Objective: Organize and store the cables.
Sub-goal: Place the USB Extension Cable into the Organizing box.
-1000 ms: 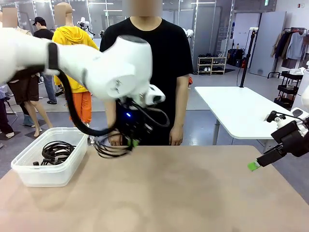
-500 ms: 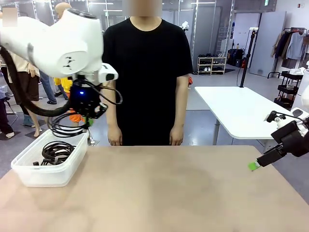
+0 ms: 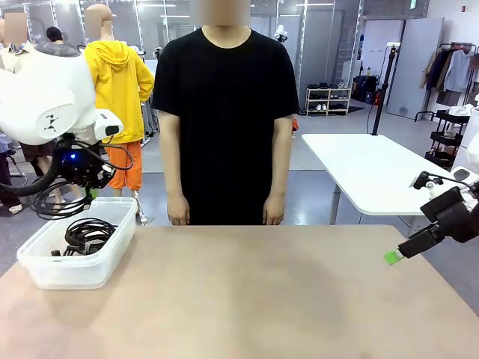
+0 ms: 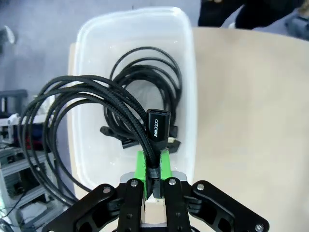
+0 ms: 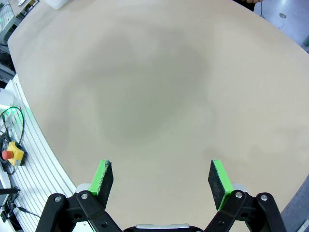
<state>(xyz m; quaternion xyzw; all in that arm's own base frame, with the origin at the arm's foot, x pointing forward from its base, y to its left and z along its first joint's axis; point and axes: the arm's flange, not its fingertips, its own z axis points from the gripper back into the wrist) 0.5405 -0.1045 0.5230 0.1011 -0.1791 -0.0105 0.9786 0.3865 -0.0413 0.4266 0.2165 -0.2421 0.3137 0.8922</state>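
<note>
As pinched, cable above bin

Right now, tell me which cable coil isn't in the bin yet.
The coil pinched in the left gripper, hanging above the clear plastic bin. The other coil already lies on the bin's floor.

Tan table; clear plastic bin at left edge, cables inside.
</note>
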